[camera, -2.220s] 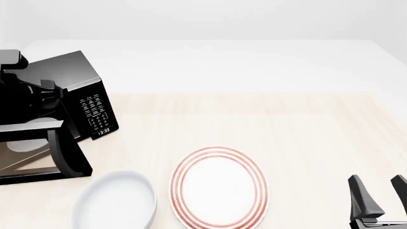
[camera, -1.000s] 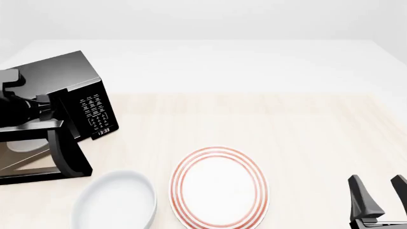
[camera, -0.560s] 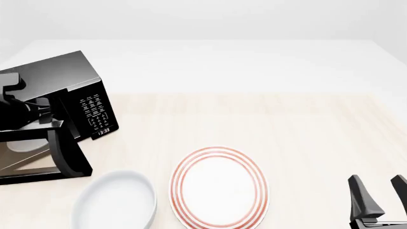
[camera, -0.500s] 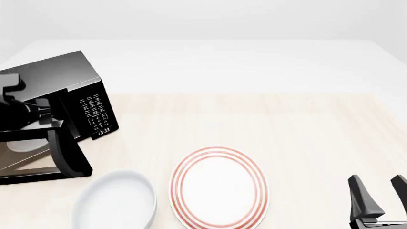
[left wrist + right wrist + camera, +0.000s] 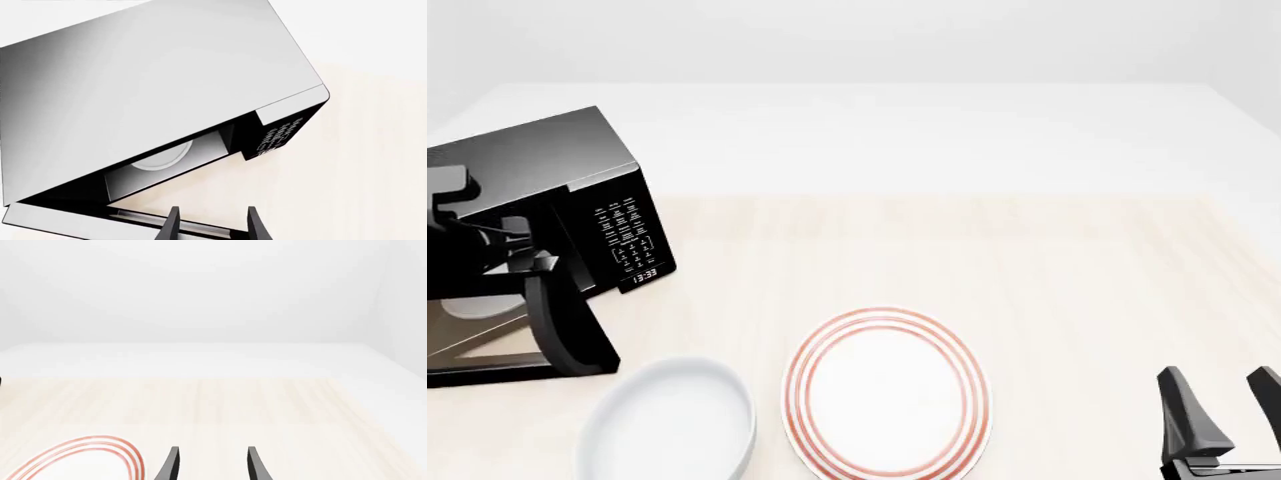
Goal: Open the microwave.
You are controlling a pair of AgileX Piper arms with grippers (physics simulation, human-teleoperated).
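Microwave sat far left on the table, door swung open toward me, cavity exposed. Red-ringed plate and white bowl lay near the front edge. I had left gripper by the door, jaws apart, empty. Right gripper sat idle at the near right, jaws apart, empty.

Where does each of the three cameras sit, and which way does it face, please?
Front view: fixed above and behind the arms, looking forward and down at the table, the open microwave, red-rimmed plate and white bowl; the right gripper shows.
Left wrist view: behind the left gripper, facing the microwave's open cavity.
Right wrist view: behind the right gripper, facing across the table past the plate's rim.
Front and left wrist views share the microwave keypad.
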